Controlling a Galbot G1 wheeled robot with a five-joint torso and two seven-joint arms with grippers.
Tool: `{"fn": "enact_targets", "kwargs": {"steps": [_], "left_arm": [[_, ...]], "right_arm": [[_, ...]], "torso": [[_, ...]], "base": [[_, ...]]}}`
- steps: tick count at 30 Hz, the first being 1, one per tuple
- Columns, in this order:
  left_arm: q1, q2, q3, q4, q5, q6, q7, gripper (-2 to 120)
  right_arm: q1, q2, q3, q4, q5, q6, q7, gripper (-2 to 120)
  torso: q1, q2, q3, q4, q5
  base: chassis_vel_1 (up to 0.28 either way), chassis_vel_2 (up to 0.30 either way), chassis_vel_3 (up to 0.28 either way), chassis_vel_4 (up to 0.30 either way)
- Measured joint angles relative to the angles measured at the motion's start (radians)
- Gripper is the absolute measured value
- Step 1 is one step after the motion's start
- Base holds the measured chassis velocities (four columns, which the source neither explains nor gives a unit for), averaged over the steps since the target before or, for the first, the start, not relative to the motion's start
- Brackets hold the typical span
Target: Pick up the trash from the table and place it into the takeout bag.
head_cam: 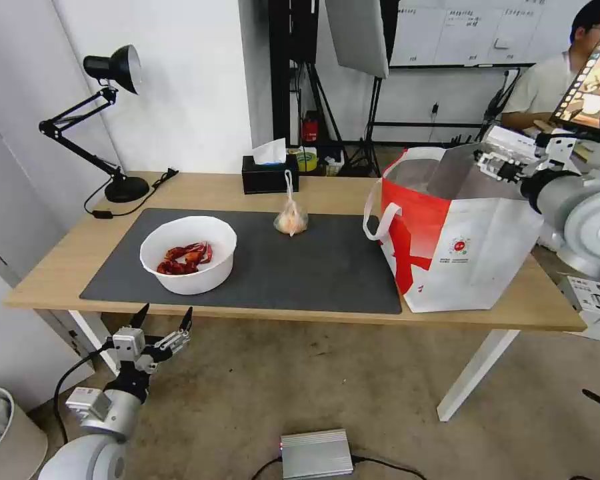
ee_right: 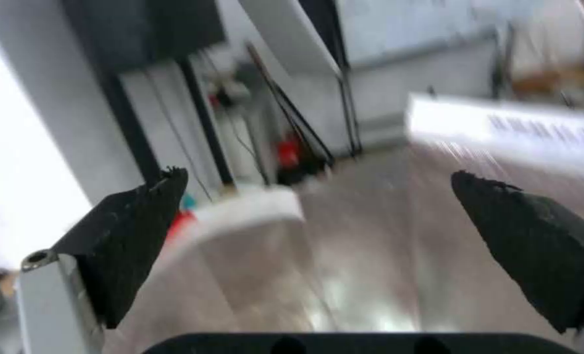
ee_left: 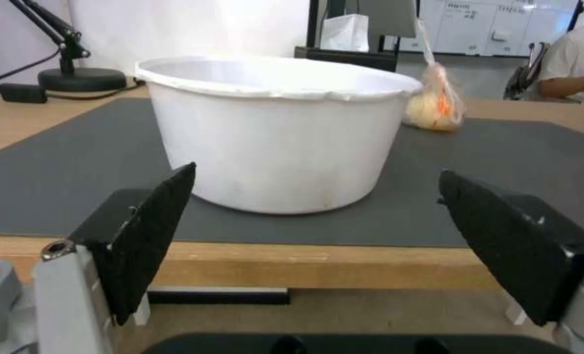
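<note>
On the dark mat (head_cam: 313,267) of the table (head_cam: 60,267) stands a white bowl (head_cam: 189,255) of red crayfish shells. A knotted clear bag (head_cam: 291,219) of orange stuff lies behind it. The takeout bag (head_cam: 460,233) stands open at the table's right end. My left gripper (head_cam: 163,319) is open, just above and in front of the table's front edge. In the left wrist view the left gripper (ee_left: 316,173) faces the bowl (ee_left: 272,147), with the knotted bag (ee_left: 434,105) beyond. My right gripper (head_cam: 488,162) hovers over the takeout bag's mouth. The right gripper (ee_right: 318,174) is open and empty above the foil lining (ee_right: 370,246).
A black tissue box (head_cam: 269,172) sits at the table's back edge and a black desk lamp (head_cam: 107,120) at its back left. A silver box (head_cam: 317,453) lies on the floor in front. A bin (head_cam: 0,427) stands at my lower left. Stands and cables crowd the room behind.
</note>
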Motion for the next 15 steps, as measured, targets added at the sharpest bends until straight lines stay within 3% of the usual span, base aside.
{"fn": "enact_targets", "kwargs": {"steps": [2,3,6,15], "left_arm": [[0.0,-0.001,0.001,-0.002,0.0,0.0,0.0,100],[0.0,-0.001,0.001,-0.002,0.0,0.0,0.0,100],[0.0,-0.002,-0.001,-0.005,0.0,0.0,0.0,100],[-0.003,-0.012,-0.005,-0.012,-0.002,0.003,-0.007,100]], "right_arm": [[-0.055,0.009,0.006,0.006,-0.133,0.113,-0.123,100],[-0.055,0.009,0.006,0.006,-0.133,0.113,-0.123,100],[-0.098,0.031,0.005,0.021,-0.262,0.242,-0.233,100],[-0.166,0.086,-0.025,0.087,-0.448,0.413,-0.359,100]], "torso": [[0.0,0.0,0.0,-0.0002,0.0001],[0.0,0.0,0.0,-0.0002,0.0001],[0.0,0.0,0.0,-0.0001,0.0001],[0.0,0.0,0.0,0.0001,0.0]], "base": [[0.0,0.0,0.0,0.0],[0.0,0.0,0.0,0.0],[0.0,0.0,0.0,0.0],[0.0,0.0,0.0,0.0]]}}
